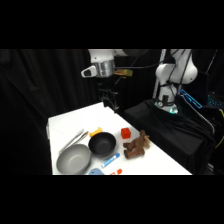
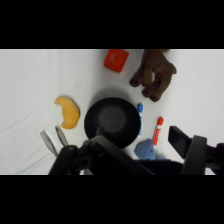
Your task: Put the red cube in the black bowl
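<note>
Red cube (image 1: 125, 133) sits apart, beside black bowl (image 1: 102, 144).

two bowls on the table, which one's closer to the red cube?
The black bowl. It sits between the red cube and the larger grey bowl, which lies further off at the table's near left corner.

White arm (image 1: 107, 62), black gripper (image 1: 110, 100)
</note>
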You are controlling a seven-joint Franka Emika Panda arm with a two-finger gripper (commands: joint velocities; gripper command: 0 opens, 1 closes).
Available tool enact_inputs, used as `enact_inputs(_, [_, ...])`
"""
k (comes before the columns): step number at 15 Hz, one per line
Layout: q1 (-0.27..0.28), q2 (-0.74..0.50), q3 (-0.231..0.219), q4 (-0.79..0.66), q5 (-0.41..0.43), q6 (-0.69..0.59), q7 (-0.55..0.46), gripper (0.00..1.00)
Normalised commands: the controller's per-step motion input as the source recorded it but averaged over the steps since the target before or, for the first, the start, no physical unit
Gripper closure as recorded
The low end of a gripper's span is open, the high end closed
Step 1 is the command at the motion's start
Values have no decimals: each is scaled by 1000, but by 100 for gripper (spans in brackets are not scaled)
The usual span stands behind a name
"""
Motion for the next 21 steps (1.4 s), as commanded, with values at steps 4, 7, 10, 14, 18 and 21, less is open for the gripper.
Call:
enact_inputs(4, [-19, -44, 13, -36, -13, 27, 41, 0])
enact_inputs(7, [-29, -176, 3, -214, -24, 132, 88, 0])
enact_inputs(10, [-22, -295, 11, -384, -20, 228, 127, 0])
enact_inputs(14, [-12, -331, 26, -474, -62, 327, 204, 0])
enact_inputs(18, [-26, -289, 32, -454, -148, 377, 269, 0])
enact_inputs(21, [-64, -201, 27, -404, -229, 468, 331, 0])
